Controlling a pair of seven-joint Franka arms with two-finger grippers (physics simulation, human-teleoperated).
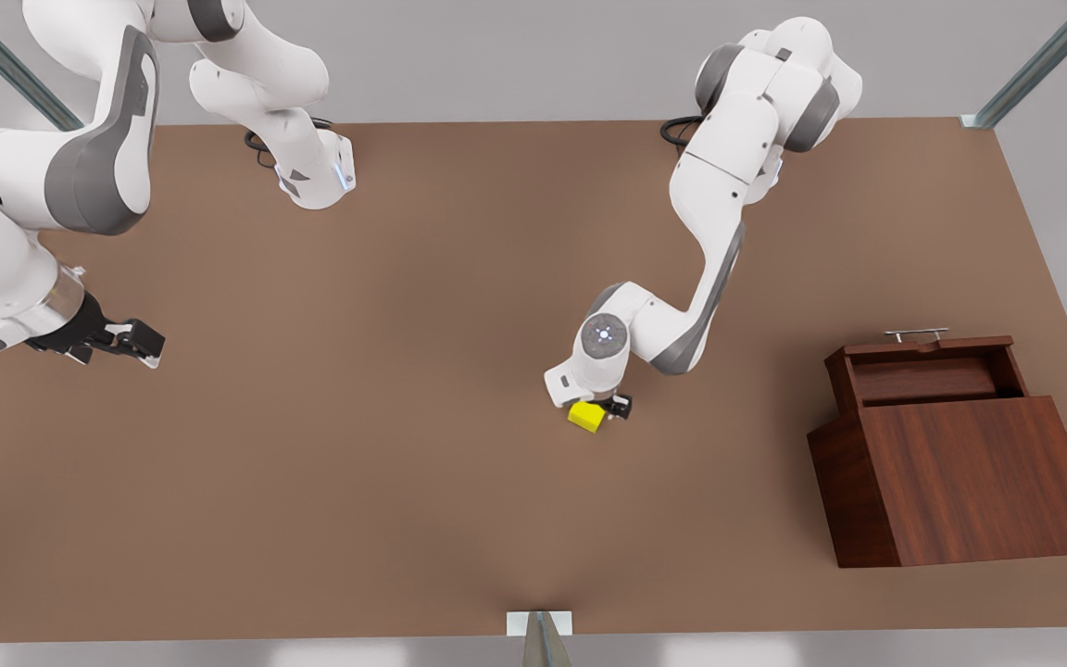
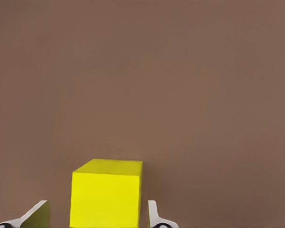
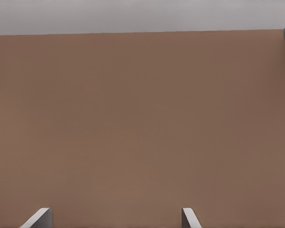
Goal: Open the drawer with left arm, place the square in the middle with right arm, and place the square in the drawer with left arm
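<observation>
A plain matte brown tabletop point(image 1: 385, 389) carries everything. On it, right of the front view's centre, rests a small yellow square point(image 1: 586, 416), though whether it sits fully flat is hard to tell. At the lower right of that frame stands a large wood-grain box point(image 1: 969, 482), its drawer point(image 1: 927, 375) pulled out toward the top of the frame. Two white arm bases point(image 1: 316, 176) are mounted along the upper edge.
</observation>
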